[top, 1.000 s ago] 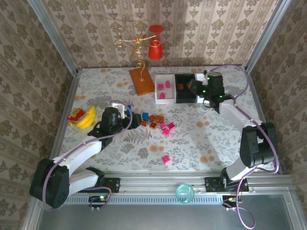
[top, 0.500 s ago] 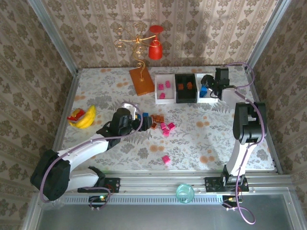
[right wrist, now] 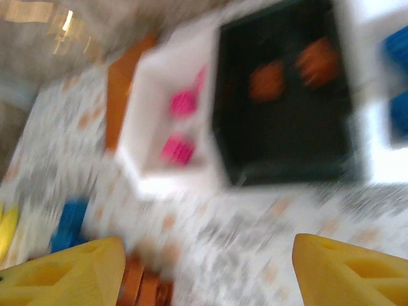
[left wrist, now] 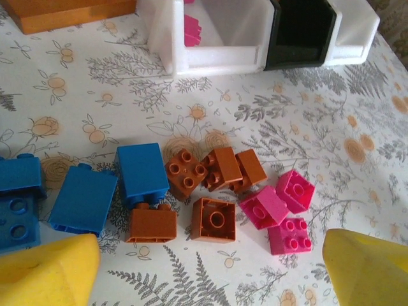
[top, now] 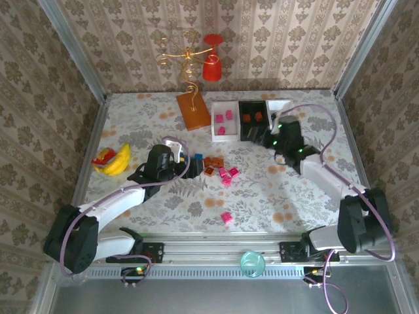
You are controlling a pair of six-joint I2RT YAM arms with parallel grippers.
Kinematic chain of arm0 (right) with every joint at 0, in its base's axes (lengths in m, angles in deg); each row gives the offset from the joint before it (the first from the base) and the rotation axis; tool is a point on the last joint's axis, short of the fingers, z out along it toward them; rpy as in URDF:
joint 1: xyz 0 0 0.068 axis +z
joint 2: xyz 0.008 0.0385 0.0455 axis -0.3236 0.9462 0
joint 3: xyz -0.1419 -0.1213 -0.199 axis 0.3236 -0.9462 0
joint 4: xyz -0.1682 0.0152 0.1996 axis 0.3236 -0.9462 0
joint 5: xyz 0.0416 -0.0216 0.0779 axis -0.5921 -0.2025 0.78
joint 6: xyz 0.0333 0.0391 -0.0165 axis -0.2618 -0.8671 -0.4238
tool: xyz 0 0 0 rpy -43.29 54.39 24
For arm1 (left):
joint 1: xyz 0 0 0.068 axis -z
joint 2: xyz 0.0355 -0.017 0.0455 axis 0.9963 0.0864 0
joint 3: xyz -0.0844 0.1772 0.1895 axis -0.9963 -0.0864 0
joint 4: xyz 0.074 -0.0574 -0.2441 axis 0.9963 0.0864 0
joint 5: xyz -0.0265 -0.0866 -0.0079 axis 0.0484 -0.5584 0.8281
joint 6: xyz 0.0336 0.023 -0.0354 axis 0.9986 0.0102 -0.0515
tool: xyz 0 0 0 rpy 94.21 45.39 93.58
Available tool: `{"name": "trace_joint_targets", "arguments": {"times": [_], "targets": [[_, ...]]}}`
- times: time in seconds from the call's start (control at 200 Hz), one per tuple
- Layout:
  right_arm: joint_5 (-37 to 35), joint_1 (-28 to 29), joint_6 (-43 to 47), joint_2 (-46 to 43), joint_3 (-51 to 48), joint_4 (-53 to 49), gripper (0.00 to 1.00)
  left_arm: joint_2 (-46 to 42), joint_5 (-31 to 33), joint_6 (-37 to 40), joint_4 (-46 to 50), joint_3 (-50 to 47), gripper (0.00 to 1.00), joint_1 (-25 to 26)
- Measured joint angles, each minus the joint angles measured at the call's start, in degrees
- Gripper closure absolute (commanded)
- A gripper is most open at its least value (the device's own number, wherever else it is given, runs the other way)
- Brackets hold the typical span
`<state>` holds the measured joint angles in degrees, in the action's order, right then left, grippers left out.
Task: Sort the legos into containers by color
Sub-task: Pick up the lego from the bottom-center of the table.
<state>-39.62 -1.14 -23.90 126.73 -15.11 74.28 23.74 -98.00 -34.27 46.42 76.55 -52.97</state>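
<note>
Legos (left wrist: 213,220) just ahead of wide-open left pincer (left wrist: 207,277), right pincer (right wrist: 207,271) open too, both empty.

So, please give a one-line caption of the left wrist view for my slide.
Open left gripper above loose blue, brown and pink legos, white and black containers behind.

We're looking at a blurry black bin (right wrist: 284,137) holding two orange legos (right wrist: 266,81), with pink legos (right wrist: 183,103) sitting in the white bin (right wrist: 167,182) alongside.
</note>
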Motion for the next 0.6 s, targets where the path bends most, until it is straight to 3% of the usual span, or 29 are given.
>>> {"name": "trace_joint_targets", "arguments": {"times": [0.135, 0.4, 0.6], "targets": [[-3.21, 11.47, 3.61, -0.42, -2.03, -6.19, 0.26, 0.07, -3.08, 2.78, 0.07, -1.11, 0.09, -0.33], [-9.05, 22.84, 6.54, 4.04, -2.75, -14.36, 0.20, -1.88, -4.28, 3.87, -0.04, -4.02, 0.09, -0.31], [-10.62, 33.24, 5.25, 3.61, -4.26, -19.41, 0.14, -5.14, -0.50, 3.80, 0.74, -5.33, 0.08, -1.25]]}}
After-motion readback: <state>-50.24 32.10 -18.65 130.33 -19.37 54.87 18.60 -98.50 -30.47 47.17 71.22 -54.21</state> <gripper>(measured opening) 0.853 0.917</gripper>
